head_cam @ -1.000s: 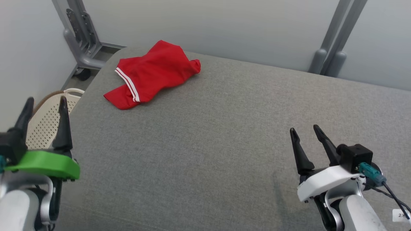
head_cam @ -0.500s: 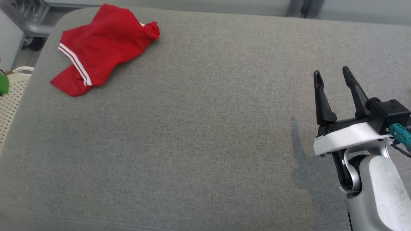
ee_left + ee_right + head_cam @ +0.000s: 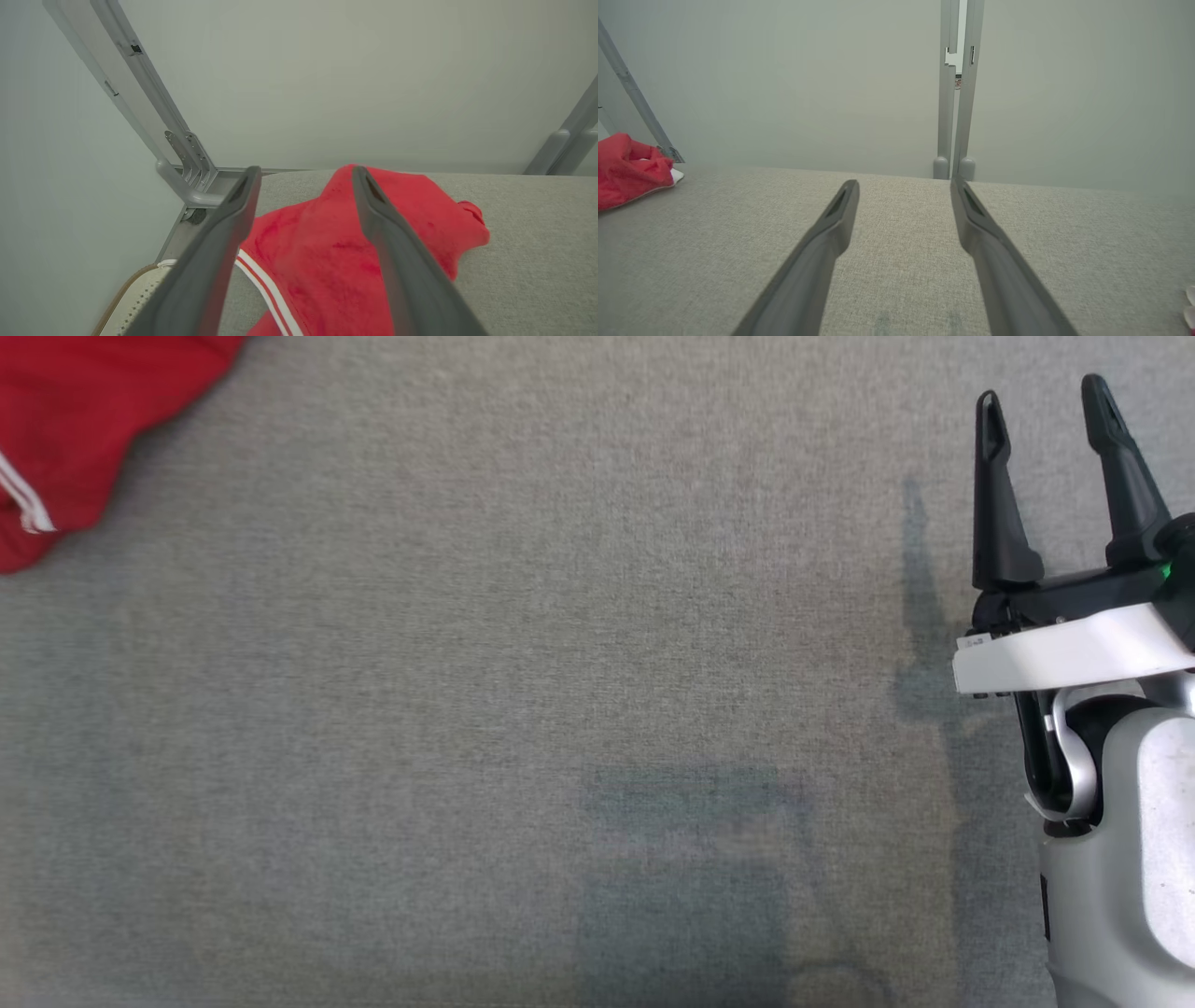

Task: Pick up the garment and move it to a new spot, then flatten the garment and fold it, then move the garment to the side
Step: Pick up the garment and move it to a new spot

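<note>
Red garment [image 3: 327,261] lies untouched; left pincer [image 3: 306,173] and right pincer [image 3: 1043,394] both gape wide, empty

Grey woven fabric over the desk [image 3: 485,644], flat and plain, with soft darker shadows [image 3: 686,859] on the near part; behind it a pale blank wall [image 3: 336,74]; at the far left corner a slanted grey metal strut [image 3: 135,88] ending in a curved foot, a dark caster [image 3: 198,216] beneath; beside the desk's left edge a cream perforated basket [image 3: 131,308] with a brown rim; at the far edge, two upright grey posts [image 3: 955,107] side by side.
</note>
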{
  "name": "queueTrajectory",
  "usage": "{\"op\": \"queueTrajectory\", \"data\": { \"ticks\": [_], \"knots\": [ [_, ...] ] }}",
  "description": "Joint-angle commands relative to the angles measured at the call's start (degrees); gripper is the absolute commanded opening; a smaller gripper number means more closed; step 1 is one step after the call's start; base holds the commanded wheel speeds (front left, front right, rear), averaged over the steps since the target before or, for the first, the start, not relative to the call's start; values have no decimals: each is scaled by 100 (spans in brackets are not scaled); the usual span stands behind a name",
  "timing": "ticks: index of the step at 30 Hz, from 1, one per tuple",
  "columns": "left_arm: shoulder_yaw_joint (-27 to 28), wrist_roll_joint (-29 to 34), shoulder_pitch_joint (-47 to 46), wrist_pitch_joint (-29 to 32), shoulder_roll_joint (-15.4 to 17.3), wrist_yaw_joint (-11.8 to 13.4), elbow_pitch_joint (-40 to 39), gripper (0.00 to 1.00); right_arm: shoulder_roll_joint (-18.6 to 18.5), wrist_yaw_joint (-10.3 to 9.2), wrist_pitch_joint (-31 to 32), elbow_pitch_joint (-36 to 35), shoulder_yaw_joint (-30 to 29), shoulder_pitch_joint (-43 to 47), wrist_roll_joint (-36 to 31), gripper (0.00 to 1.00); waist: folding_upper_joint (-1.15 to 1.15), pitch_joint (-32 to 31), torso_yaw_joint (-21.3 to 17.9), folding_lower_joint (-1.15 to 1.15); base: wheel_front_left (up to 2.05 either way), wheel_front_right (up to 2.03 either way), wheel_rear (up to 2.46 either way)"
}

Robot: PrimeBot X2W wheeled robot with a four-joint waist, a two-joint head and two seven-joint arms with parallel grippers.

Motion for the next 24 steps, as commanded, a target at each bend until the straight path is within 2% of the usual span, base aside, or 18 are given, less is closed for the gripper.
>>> {"op": "queueTrajectory", "data": {
  "ticks": [1, 6, 11, 20, 21, 22, 23, 24],
  "knots": [
    [-14, -68, -117, 36, -26, -38, 52, 100, -9, -2, 8, -56, -3, -82, -39, 100, 0, 640, -282, -2, 0, 0, 0],
    [-102, -176, -381, 276, 60, -243, 385, 100, -10, -3, 85, -194, 8, -91, -118, 100, 0, 787, -288, -2, 0, 0, 0],
    [-170, -275, -547, 438, 128, -343, 653, 100, -10, -3, 79, -305, 62, -124, -128, 100, 0, 863, -353, -2, 0, 0, 0],
    [-136, -410, -746, 564, 159, -308, 1164, 100, -10, -3, 76, -510, 176, -121, -132, 100, 0, 980, -563, -2, 0, 0, 0],
    [-135, -434, -748, 567, 139, -315, 1211, 75, -10, -3, 73, -521, 164, -106, -138, 100, 0, 987, -577, -2, 0, 0, 0],
    [-135, -447, -748, 573, 120, -318, 1262, 45, -10, -3, 67, -528, 156, -91, -142, 100, 0, 993, -591, -2, 0, 0, 0],
    [-133, -456, -754, 564, 117, -321, 1325, 33, -10, -3, 57, -532, 149, -78, -141, 100, 0, 997, -602, -2, 0, 0, 0],
    [-138, -453, -757, 541, 121, -327, 1376, 4, -10, -3, 49, -529, 146, -68, -138, 100, 0, 996, -613, -2, 0, 0, 0]
  ]
}}
